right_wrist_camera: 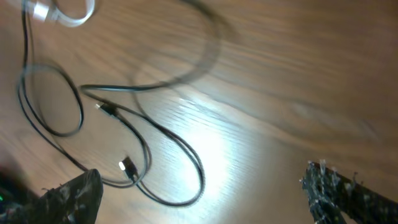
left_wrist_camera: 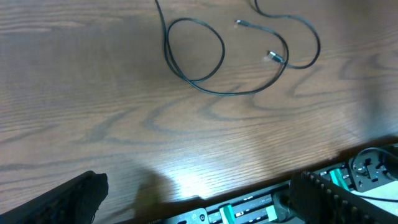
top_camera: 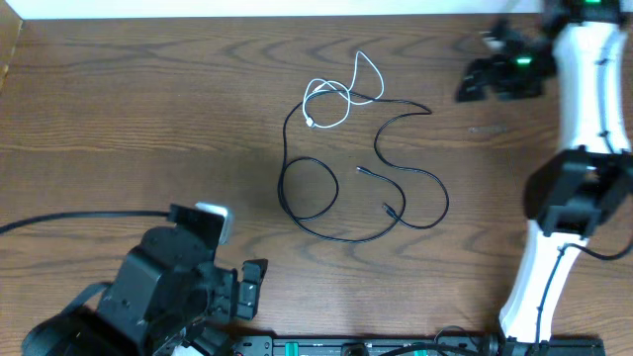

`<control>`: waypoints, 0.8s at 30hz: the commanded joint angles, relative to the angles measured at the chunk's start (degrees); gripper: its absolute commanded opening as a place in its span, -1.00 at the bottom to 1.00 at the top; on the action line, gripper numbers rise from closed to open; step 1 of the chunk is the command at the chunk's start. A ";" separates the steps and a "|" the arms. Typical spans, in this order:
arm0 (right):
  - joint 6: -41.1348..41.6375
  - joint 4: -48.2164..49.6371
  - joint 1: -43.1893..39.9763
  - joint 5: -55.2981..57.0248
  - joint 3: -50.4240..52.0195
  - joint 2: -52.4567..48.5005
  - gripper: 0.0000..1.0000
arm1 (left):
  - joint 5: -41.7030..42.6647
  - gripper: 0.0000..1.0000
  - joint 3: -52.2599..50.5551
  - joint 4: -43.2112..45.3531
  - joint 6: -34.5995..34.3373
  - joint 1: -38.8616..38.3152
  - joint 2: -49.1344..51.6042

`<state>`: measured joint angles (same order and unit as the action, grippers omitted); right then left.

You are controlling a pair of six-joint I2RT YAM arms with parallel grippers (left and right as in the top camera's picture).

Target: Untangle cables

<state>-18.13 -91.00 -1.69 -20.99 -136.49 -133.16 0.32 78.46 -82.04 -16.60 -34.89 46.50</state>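
Observation:
The cables lie loose in the middle of the wooden table. The long black cable (top_camera: 346, 239) curls into a closed loop on the left and a wavy S on the right, with its two small plugs inside the curves. The short white cable (top_camera: 326, 83) lies coiled at the far end and crosses the black one there. My left gripper (top_camera: 252, 285) hangs open over the near edge, well short of the black cable (left_wrist_camera: 230, 93). My right gripper (top_camera: 477, 67) is open at the far right, and in its wrist view its jaws (right_wrist_camera: 202, 183) frame part of the black cable (right_wrist_camera: 174, 138).
A black rail with green parts (top_camera: 356, 346) runs along the table's front edge (left_wrist_camera: 249, 208). A thick black robot lead (top_camera: 69, 218) crosses the left side. The right arm's white body (top_camera: 584, 89) stands along the right edge.

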 commanded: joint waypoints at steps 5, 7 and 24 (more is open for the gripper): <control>1.44 3.67 13.90 16.02 0.50 1.55 0.98 | 0.13 0.98 0.07 0.00 2.43 0.26 1.68; 2.97 5.16 16.48 16.57 1.01 1.49 0.99 | 0.15 0.97 0.07 -0.22 2.91 0.26 1.46; 21.81 39.60 23.47 3.39 14.84 0.81 0.95 | 2.97 0.96 0.07 -1.22 3.23 0.26 1.29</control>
<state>-1.72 -55.18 20.60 -13.26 -123.52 -133.14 1.74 78.43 -83.33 -14.46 -34.92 48.03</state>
